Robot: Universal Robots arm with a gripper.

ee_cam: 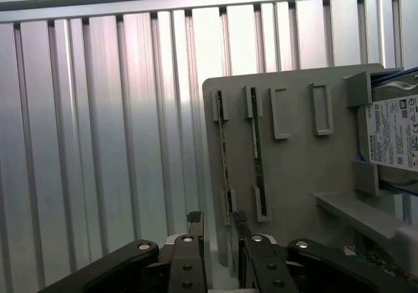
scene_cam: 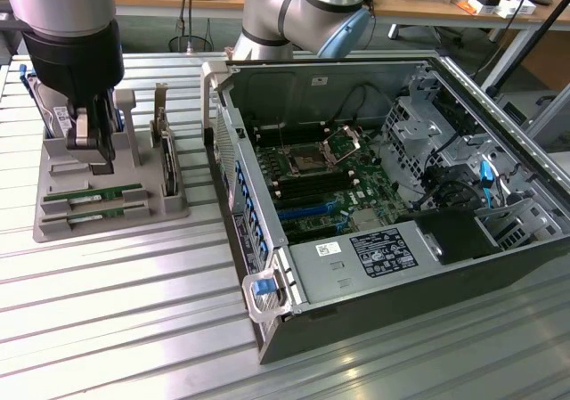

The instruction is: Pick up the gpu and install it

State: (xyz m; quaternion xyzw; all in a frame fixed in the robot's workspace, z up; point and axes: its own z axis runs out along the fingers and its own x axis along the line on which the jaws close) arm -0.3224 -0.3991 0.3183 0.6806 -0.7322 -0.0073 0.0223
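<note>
Two long green circuit-board sticks stand on edge in slots of a grey holder tray (scene_cam: 107, 226) at the exterior view's left. One memory stick (scene_cam: 89, 211) (ee_cam: 224, 153) is the farther from the hard drive, the other stick (scene_cam: 93, 192) (ee_cam: 257, 153) the nearer. My gripper (scene_cam: 94, 159) (ee_cam: 219, 228) hangs above the tray, apart from both sticks, open with a narrow gap and nothing in it. In the wrist view its dark fingertips (ee_cam: 196, 226) line up with the end of the first stick.
A silver hard drive in blue rails (ee_cam: 395, 133) (scene_cam: 55, 115) sits at the tray's back. An upright dark card with a metal bracket (scene_cam: 167, 164) stands at the tray's side. The opened computer case (scene_cam: 392, 195) with its motherboard lies at the exterior view's right on the ribbed metal table (scene_cam: 134, 311).
</note>
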